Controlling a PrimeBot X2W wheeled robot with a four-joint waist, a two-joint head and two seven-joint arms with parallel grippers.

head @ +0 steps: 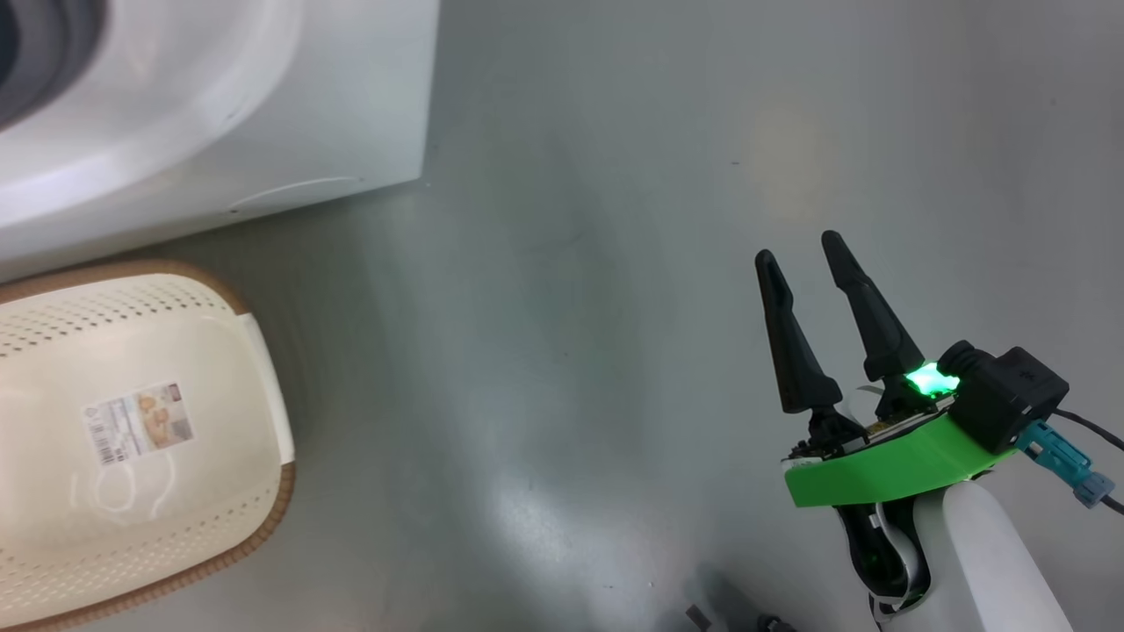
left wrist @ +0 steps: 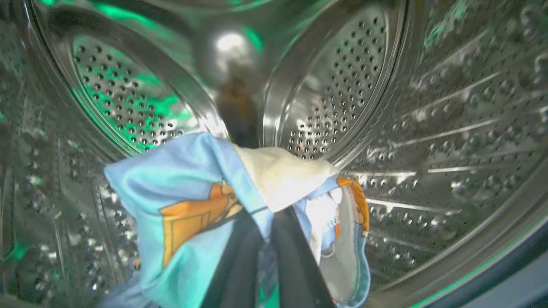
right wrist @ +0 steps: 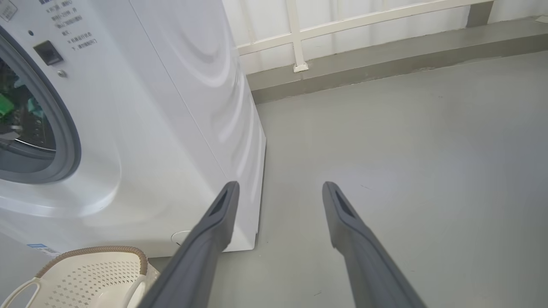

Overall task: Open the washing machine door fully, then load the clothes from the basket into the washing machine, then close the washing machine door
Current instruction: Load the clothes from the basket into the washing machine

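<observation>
My left gripper (left wrist: 263, 214) is inside the washing machine's steel drum (left wrist: 385, 107), shut on the clothes (left wrist: 192, 201), a blue bundle with orange print and a cream patch that hangs from the fingers. The white washing machine (head: 219, 114) fills the head view's upper left, with its grey seal at the corner; the right wrist view also shows the washing machine (right wrist: 171, 107) and its open mouth. The cream basket (head: 132, 439) stands on the floor in front of it with a paper label on its bare bottom. My right gripper (head: 799, 250) hovers open over the floor, off to the right. The door is out of view.
Grey floor (head: 571, 351) stretches between the basket and my right gripper. A low grey kerb and a white railing (right wrist: 364, 38) run behind the machine on the right. The basket (right wrist: 85, 278) sits well to the left of my right gripper.
</observation>
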